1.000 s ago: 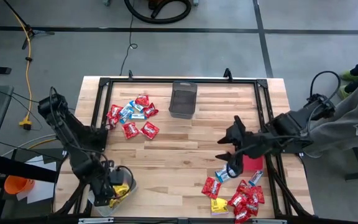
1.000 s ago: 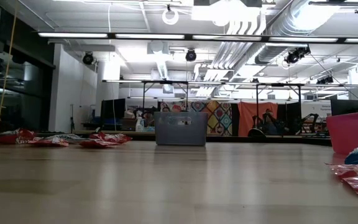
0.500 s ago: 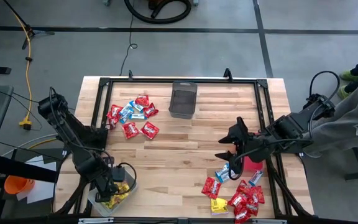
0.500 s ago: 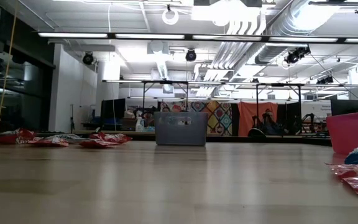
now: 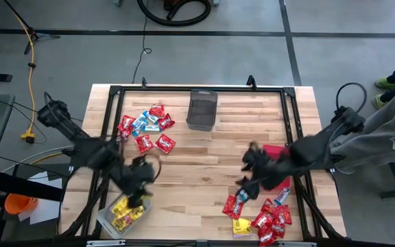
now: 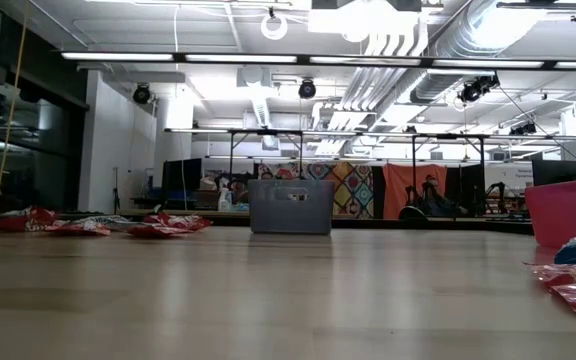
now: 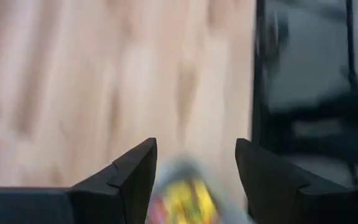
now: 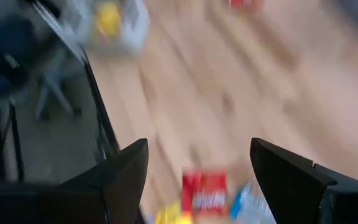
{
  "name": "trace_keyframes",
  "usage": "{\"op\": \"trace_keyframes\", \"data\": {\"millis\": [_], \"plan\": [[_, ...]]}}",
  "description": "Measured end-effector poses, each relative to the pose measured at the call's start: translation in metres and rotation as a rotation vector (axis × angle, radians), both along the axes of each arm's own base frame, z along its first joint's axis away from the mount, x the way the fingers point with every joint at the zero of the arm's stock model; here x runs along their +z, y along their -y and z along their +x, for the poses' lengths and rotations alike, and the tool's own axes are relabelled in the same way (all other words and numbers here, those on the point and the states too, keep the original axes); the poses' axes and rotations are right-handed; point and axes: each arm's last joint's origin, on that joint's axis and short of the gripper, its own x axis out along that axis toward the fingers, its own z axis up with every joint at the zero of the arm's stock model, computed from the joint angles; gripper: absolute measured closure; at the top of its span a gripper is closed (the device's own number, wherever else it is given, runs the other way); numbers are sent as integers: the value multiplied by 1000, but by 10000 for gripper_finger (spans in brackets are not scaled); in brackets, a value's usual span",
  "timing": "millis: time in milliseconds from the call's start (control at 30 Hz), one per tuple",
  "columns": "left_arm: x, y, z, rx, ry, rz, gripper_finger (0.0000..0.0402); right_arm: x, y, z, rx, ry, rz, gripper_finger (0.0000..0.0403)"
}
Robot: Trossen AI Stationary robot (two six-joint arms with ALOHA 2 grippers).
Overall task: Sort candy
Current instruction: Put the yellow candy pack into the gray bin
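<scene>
Candy (image 5: 262,218) piled just under the right gripper (image 5: 247,180), fingers spread and empty, left gripper (image 7: 194,163) likewise spread above the clear bin (image 5: 123,214) — easy to snag two packets together.

Candy in three groups, all flat shiny packets. Red and blue-and-white cluster (image 5: 145,127) lying near counter's far-left side. Mostly red pile (image 5: 262,214) with one yellow packet (image 5: 241,227) at near-right edge. Yellow packets (image 5: 124,211) heaped inside clear bin, near-left corner.
</scene>
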Motion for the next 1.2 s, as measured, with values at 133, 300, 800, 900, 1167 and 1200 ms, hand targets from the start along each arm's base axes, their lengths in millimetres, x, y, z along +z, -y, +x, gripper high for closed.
{"op": "trace_keyframes", "data": {"millis": [133,300,800,900,1167,1200], "plan": [[10,-24,27,103,179,66,194,-61,-33,6,11,-196,177,126],[15,-45,43,165,262,103,194,-125,-82,9,51,-241,385,126],[17,-50,47,153,289,137,194,-200,-131,29,119,-578,103,126],[17,-50,47,154,289,136,194,-210,-132,30,121,-613,63,126],[17,-50,47,176,288,122,194,-214,-132,27,111,-617,11,150],[17,-50,47,176,288,122,194,-214,-132,27,114,-620,6,165]]}}
